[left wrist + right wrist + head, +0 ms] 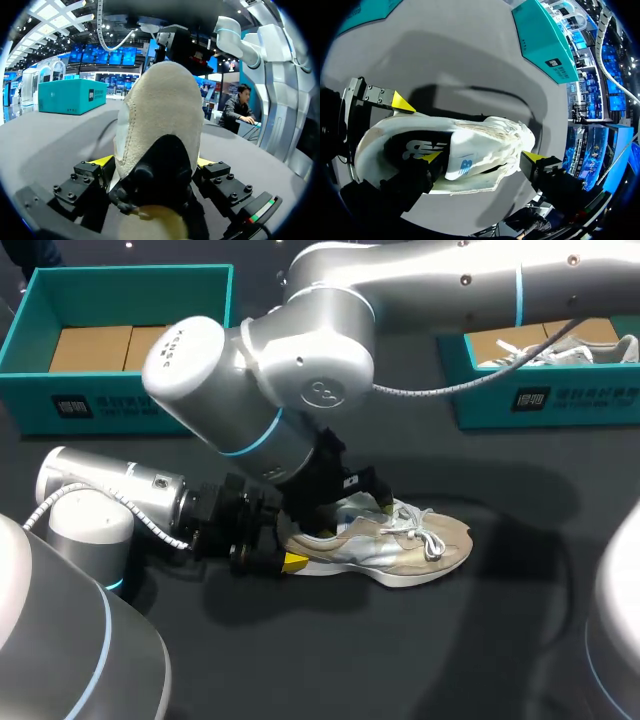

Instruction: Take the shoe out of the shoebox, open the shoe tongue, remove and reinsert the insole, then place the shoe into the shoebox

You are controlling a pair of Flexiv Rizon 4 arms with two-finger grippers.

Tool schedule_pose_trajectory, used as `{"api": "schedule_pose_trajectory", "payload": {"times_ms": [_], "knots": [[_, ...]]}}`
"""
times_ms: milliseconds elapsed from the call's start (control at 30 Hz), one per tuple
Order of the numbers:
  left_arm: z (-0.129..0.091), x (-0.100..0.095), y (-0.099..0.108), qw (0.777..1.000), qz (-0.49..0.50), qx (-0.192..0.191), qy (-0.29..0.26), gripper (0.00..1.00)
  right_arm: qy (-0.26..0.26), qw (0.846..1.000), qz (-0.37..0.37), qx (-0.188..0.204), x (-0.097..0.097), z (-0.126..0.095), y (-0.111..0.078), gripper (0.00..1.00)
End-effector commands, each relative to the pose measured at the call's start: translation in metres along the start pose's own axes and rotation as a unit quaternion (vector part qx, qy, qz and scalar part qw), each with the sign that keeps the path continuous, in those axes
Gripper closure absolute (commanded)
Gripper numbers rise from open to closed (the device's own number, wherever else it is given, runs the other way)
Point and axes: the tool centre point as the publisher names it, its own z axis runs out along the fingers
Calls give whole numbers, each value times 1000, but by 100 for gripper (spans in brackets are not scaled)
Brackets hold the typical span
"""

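The left gripper (290,554) closes off the heel of the shoe (412,550); the right gripper (364,504) hangs over its opening. Bare table (400,665) lies free off the shoe's toe and near side. Well behind the shoe stand the left shoebox (125,405) and the right shoebox (580,402), both teal.

- An exhibition hall, by the look of it: a robot demonstration stand on a show floor, not a home or a workshop.
- Ahead of the left gripper (152,161), past the grey table (50,145), a high ceiling carries rows of bright light panels (50,11) over walls of blue display screens (107,54).
- More blue screens (600,75) stand out beyond the right gripper (482,157).
- A teal shoebox (70,97) sits ahead of the left gripper, laid out like a product on show.
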Motion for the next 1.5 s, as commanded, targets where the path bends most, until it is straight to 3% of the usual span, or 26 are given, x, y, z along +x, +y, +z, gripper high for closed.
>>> {"api": "schedule_pose_trajectory", "payload": {"times_ms": [33, 167, 300, 433, 533, 867, 1200, 1500], "knots": [[3, -3, 4, 1000, 0, 0, -1, 100, -24, 965, 262, -2, 5, 4, -6, 0], [3, -3, 4, 1000, 0, 0, -1, 100, -25, 962, 272, -2, 0, 5, -7, 0], [3, -3, 4, 1000, 0, 0, -1, 100, -25, 961, 276, -1, -5, 5, -7, 19], [3, -3, 4, 1000, 0, 0, -1, 100, -28, 960, 278, 0, -10, 3, -6, 23], [3, -3, 4, 1000, 0, 0, -1, 100, -31, 960, 279, 0, -13, 0, -6, 33], [3, -3, 4, 1000, 0, 0, -1, 100, -39, 958, 284, 3, -22, -10, -8, 34], [3, -3, 4, 1000, 0, 0, -1, 100, -33, 957, 288, 14, -23, -18, -11, 43], [3, -3, 4, 1000, 0, 0, -1, 100, -20, 960, 279, 28, -29, -20, -11, 71]]}}
